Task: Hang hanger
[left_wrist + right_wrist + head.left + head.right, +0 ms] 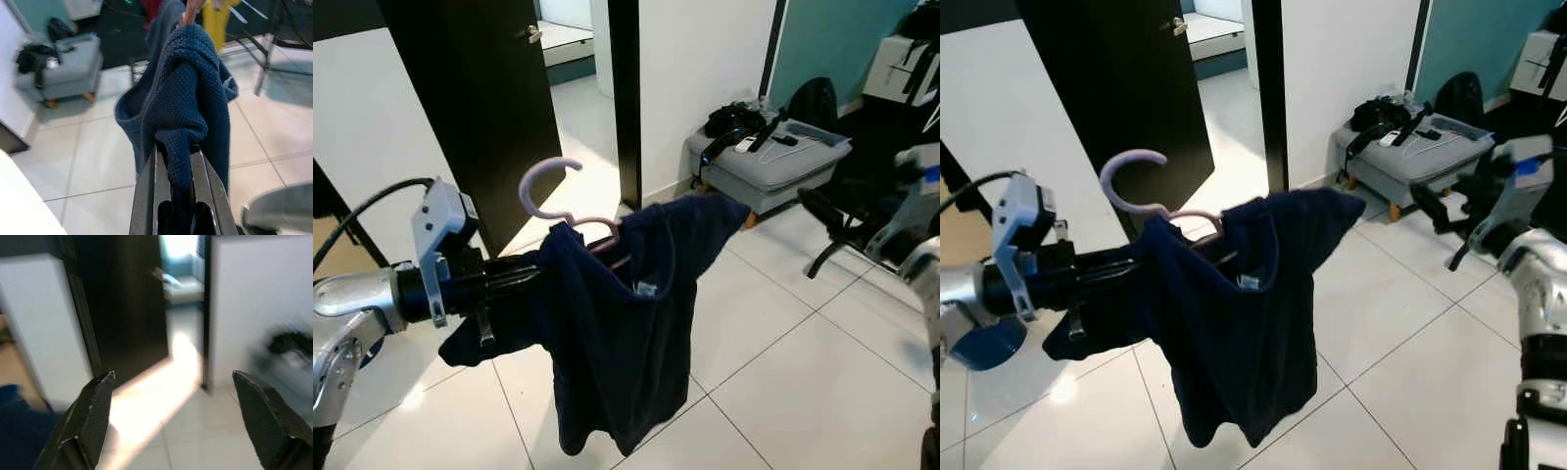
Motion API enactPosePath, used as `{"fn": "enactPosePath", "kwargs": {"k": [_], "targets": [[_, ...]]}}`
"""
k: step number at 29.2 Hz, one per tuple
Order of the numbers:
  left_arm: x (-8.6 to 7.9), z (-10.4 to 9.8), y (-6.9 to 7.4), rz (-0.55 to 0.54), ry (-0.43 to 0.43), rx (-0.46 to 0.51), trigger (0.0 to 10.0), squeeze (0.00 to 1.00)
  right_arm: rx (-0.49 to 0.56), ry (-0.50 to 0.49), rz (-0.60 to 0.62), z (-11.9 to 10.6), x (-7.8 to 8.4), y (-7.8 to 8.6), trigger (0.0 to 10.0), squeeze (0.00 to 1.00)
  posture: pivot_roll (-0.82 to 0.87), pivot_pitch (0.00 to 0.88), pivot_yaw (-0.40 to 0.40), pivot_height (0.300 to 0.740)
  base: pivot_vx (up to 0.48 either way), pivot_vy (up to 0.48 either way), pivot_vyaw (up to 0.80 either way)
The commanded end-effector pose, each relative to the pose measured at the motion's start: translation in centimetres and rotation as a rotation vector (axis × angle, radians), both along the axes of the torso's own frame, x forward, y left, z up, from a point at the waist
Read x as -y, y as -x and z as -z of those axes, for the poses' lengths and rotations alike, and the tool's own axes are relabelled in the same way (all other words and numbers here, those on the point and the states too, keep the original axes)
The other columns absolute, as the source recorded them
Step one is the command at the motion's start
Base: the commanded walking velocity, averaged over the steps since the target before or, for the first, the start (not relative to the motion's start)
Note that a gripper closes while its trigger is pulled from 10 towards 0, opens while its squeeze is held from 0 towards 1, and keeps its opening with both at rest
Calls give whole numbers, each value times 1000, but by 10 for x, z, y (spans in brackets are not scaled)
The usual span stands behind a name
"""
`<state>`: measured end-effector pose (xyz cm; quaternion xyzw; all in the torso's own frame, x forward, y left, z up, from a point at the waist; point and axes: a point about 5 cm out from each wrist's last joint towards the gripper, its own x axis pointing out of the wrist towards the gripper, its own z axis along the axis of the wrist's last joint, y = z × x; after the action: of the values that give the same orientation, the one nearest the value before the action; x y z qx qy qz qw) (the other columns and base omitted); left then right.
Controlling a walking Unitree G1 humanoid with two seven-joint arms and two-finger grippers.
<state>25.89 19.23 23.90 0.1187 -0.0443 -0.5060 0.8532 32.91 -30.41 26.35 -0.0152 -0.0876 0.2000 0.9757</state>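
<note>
White tile floor (773,392) and white walls, w/ a dark open door (480,108) behind the left arm. Left gripper (524,272) reaches across the front of the robot, its fingers clamped on a fold of a dark blue shirt (617,333); in the left wrist view the knit cloth is pinched tight between them. Shirt hangs on a hanger (570,211) w/ a pale hook that stands up over the collar, free in the air.

Handling, as I judge it: the load is light. Shirt is soft and limp, so it will swing and can slide along the hanger arms. Hanger is stiff but thin. The grip is on cloth, and I cannot tell if the hanger itself is also inside it, so the hook may tilt. A better hold would be at the hanger neck, just under the hook.

Right gripper (1454,211) is held up at the right side, fingers wide apart, nothing between them. Near it stands a grey padded stool (773,166) w/ black things on top, against the wall. No rail or rod for the hook can be seen from here.
</note>
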Motion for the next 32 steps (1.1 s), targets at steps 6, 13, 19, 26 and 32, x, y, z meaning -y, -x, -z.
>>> {"fn": "enactPosePath", "kwargs": {"k": [6,13,19,26,32], "targets": [[34,14,1,204,-149,1,10000,0,-120,273,-950,-17,-83,47,10000,0,-64,0,61,740,0,0,0],[54,14,-1,321,-205,27,10000,0,-188,487,-1183,-18,-106,48,10000,0,-64,0,60,740,0,0,0],[61,9,-5,345,-208,49,10000,0,-206,620,-1257,-17,-123,48,10000,0,-64,0,68,740,0,0,0],[62,9,-8,324,-193,60,10000,0,-312,820,-1270,-6,-133,52,10000,0,-60,0,63,740,0,0,0],[60,11,-8,315,-191,62,10000,0,-420,958,-1219,15,-133,46,0,0,-59,0,66,740,0,0,0]]}}
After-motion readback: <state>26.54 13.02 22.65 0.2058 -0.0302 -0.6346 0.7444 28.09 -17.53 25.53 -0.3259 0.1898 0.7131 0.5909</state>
